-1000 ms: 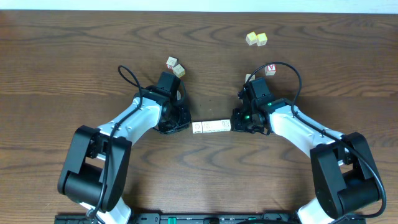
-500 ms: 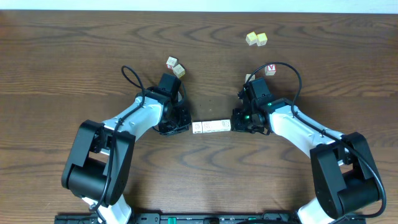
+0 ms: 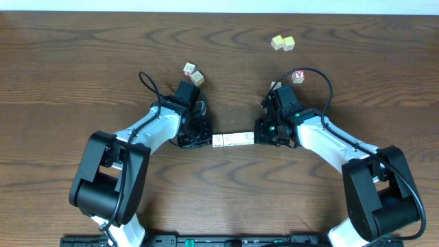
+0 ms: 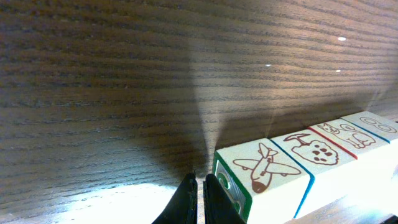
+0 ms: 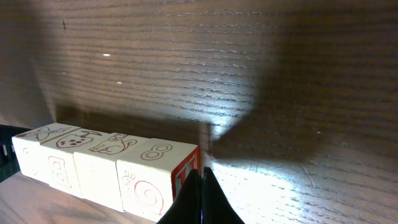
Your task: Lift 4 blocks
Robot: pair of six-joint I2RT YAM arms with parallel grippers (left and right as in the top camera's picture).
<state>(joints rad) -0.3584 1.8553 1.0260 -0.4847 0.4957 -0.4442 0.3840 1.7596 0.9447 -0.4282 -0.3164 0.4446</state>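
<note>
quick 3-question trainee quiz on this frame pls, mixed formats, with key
1. True or false: the row of blocks lies between the left gripper and the right gripper.
2. The block nearest the left gripper shows on its top face: A) an airplane B) a cat C) a figure 8.
3. Fill in: both grippers are ___, holding nothing.
Key: 1 true; 2 A; 3 shut.

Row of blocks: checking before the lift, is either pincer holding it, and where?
Neither grips it: left pincer and right pincer are shut, one at each end of the row of blocks; contact cannot be told.
</note>
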